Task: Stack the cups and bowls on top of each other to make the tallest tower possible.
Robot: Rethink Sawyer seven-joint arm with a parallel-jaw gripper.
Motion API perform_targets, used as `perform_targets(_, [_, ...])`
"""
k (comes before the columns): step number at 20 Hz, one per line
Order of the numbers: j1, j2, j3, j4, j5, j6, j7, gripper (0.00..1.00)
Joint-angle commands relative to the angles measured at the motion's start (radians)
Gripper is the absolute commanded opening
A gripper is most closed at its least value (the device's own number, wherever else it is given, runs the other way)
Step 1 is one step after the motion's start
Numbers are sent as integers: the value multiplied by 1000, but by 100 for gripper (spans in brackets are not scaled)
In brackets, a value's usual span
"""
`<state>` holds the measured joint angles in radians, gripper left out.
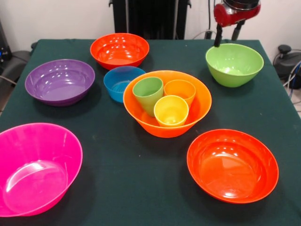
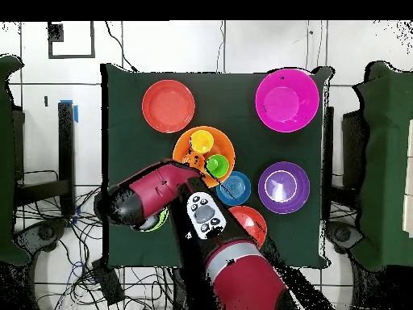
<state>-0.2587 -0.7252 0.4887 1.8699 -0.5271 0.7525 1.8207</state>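
The large light orange bowl (image 1: 164,129) stands mid-table as the tower's base. Three cups sit upright side by side inside it: green (image 1: 148,93), orange (image 1: 179,89) and yellow (image 1: 171,110). Around it lie the small blue bowl (image 1: 118,82), two red-orange bowls (image 1: 119,49) (image 1: 232,165), the purple bowl (image 1: 60,81), the pink bowl (image 1: 35,167) and the lime green bowl (image 1: 233,63). My gripper (image 1: 227,35) hangs open and empty at the lime green bowl's far rim. In the overhead view the arm (image 2: 161,194) hides the gripper and most of that bowl (image 2: 155,220).
All bowls rest right side up on a dark green cloth table (image 1: 141,188). The pink bowl reaches the table's near left edge, and the lime green bowl lies close to the far right corner. Cables and black stands surround the table (image 2: 113,121).
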Motion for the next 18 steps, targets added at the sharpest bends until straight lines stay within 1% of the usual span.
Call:
perform_targets(1, [23,45,58,-92,11,89,-87,100])
perform_targets(6, [37,51,63,-146,8,109,-89,100])
perform_targets(11, [45,84,75,-212,-36,56,-122,100])
perform_targets(14, [60,85,70,-240,-46,82,-133,100])
perform_targets(18, [70,76,67,-266,-56,92,-144,100])
